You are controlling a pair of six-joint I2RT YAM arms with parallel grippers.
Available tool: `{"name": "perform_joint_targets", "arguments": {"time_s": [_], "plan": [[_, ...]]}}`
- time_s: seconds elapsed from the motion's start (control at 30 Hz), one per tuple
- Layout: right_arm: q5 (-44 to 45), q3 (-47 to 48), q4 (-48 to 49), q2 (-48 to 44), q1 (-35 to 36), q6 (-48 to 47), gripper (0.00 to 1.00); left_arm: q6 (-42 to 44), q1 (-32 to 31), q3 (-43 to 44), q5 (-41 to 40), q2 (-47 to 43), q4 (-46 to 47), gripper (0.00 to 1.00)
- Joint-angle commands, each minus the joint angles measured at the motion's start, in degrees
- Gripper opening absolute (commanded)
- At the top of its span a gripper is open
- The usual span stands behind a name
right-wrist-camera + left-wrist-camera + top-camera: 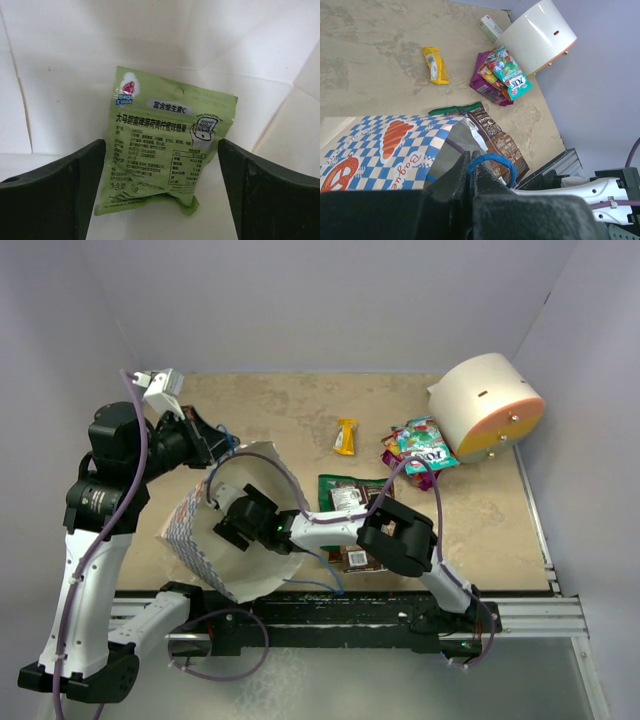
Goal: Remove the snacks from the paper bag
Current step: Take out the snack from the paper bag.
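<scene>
One green packet (167, 150) lies in the paper bag (195, 535); perhaps six snacks (340, 492) outside.

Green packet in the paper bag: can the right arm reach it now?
Probably yes. The right tool is open inside the paper bag, a finger on each side of the green packet, not yet gripping it.

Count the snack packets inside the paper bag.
1: a pale green plastic packet against the cream paper bag's inner wall, between the right hand's fingers. Others may be hidden.
</scene>
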Motion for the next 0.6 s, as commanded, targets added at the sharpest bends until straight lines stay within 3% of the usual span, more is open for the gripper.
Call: {"name": "perform_joint_targets", "arguments": {"time_s": [0.0, 0.27, 0.4, 0.57], "plan": [[-0.73, 1.42, -2.16, -0.86, -1.75, 3.88, 0.92, 0.45, -0.2, 2.67, -0.04, -1.04, 1.8, 0.0], [-4.47, 2.29, -2.16, 0.96, -2.58, 4.17, 0.71, 0.11, -0.2, 2.79, 0.07, -1.28, 1.56, 0.0], [-5.85, 0.75, -0.14, -1.3, -2.58, 2.84, 0.46, 0.11, -0.19, 2.91, -0.26, -1.5, 1.13, 0.0], [-4.86, 1.15, 0.24, -3.4, -2.58, 0.11, 0.32, -0.7, -0.16, 1.84, -0.62, -2.27, 1.31, 0.0]]}}
